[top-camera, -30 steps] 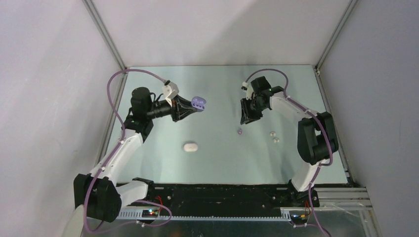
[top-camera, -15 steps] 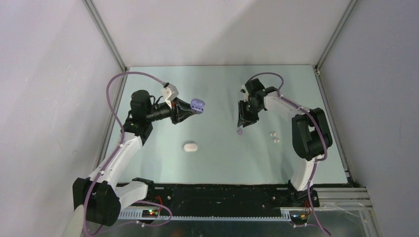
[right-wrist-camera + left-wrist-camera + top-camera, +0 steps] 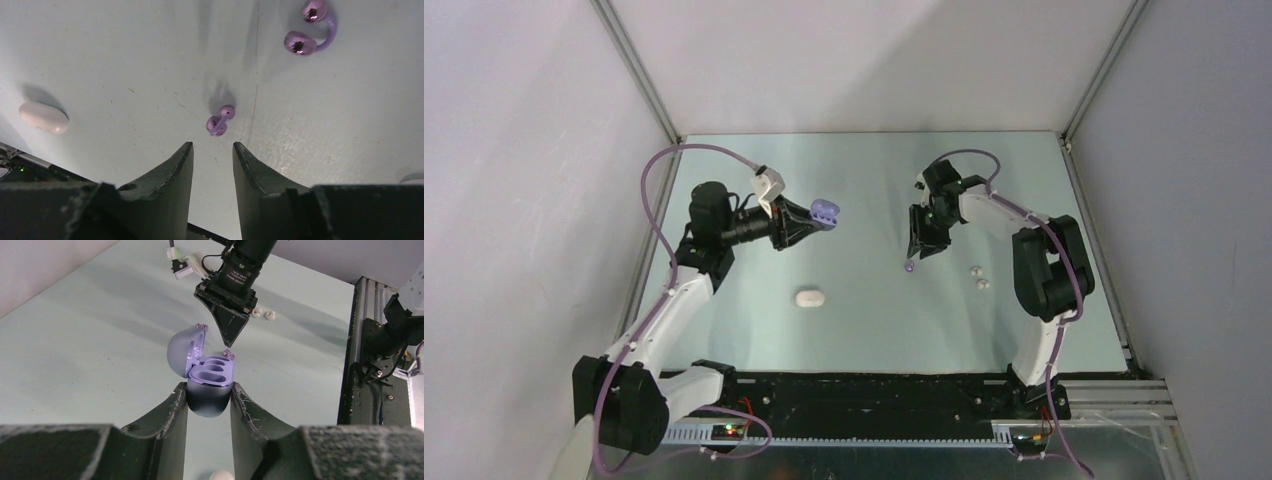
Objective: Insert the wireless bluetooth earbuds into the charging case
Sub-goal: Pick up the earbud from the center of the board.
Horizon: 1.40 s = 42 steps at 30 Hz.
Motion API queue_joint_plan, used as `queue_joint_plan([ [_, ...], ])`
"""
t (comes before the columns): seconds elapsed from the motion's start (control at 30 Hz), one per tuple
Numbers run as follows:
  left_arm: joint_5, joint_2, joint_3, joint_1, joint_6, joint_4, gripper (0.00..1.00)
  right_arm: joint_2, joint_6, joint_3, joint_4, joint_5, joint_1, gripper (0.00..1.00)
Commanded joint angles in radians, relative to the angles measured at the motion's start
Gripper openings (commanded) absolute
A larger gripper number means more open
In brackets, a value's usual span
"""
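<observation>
My left gripper [image 3: 208, 390] is shut on an open purple charging case [image 3: 210, 382], held above the table with its lid [image 3: 186, 347] tipped back and both sockets showing; in the top view the case [image 3: 826, 211] sits at the fingertips. My right gripper [image 3: 212, 146] points down at the table, open, with nothing between its fingers. A purple earbud [image 3: 220, 120] lies just ahead of its fingertips, seen from above as a purple earbud [image 3: 909, 267]. A second purple earbud [image 3: 310, 30] lies further off. Two white earbuds [image 3: 979, 277] rest to the right.
A shut white case [image 3: 809, 297] lies on the table near the middle, also at the left of the right wrist view [image 3: 44, 117]. Grey walls close in the table on three sides, and a black rail [image 3: 370, 365] runs along the near edge.
My right gripper has shifted slightly down and nearer the purple earbud, and its jaws have widened a little. My left gripper stayed in place with the case still gripped.
</observation>
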<state>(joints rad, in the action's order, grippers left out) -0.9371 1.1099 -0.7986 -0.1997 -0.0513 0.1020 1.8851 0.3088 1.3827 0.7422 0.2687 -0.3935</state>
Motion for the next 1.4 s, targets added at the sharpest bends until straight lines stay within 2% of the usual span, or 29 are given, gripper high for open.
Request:
queue_joint_plan([
  [0.0,0.005,-0.002,0.011,0.006,0.044,0.074,0.00,-0.055,-0.128,0.041,-0.023,0.112,0.046,0.40],
  [0.03,0.005,-0.001,0.013,0.005,0.045,0.074,0.00,-0.062,-0.178,0.052,-0.028,0.158,0.050,0.40],
  [0.1,0.001,-0.003,0.015,0.005,0.040,0.065,0.00,-0.070,-0.384,0.104,0.000,0.346,0.052,0.41],
  [0.13,-0.002,-0.004,0.017,0.005,0.037,0.055,0.00,-0.063,-0.583,0.130,0.075,0.443,0.045,0.41],
  [0.17,-0.003,-0.006,0.018,0.005,0.032,0.050,0.00,-0.060,-0.690,0.183,0.124,0.487,0.040,0.41],
  [0.2,-0.004,-0.009,0.019,0.004,0.028,0.035,0.00,-0.060,-0.929,0.202,0.223,0.566,0.037,0.41],
  [0.23,-0.005,-0.012,0.018,0.004,0.015,0.024,0.00,-0.062,-1.051,0.230,0.276,0.598,0.038,0.42],
  [0.27,-0.008,-0.016,0.017,0.004,0.006,0.000,0.00,-0.070,-1.308,0.237,0.367,0.630,0.038,0.42],
  [0.3,-0.009,-0.021,0.014,0.004,-0.013,-0.030,0.00,-0.080,-1.413,0.240,0.399,0.616,0.037,0.42],
  [0.37,-0.014,-0.027,0.007,0.004,-0.046,-0.079,0.00,-0.083,-1.749,0.236,0.461,0.564,0.025,0.42],
  [0.5,-0.018,-0.036,-0.003,0.005,-0.106,-0.169,0.00,-0.070,-2.060,0.201,0.513,0.454,-0.003,0.37],
  [0.63,-0.007,-0.048,-0.017,0.004,-0.145,-0.224,0.00,-0.068,-2.228,0.135,0.445,0.397,-0.021,0.37],
  [0.93,0.006,-0.051,-0.009,0.006,-0.163,-0.232,0.00,-0.016,-2.383,0.125,0.399,0.328,-0.052,0.34],
  [1.37,0.004,-0.027,-0.007,0.031,-0.136,-0.192,0.00,0.076,-2.416,0.156,0.424,0.223,-0.071,0.29],
])
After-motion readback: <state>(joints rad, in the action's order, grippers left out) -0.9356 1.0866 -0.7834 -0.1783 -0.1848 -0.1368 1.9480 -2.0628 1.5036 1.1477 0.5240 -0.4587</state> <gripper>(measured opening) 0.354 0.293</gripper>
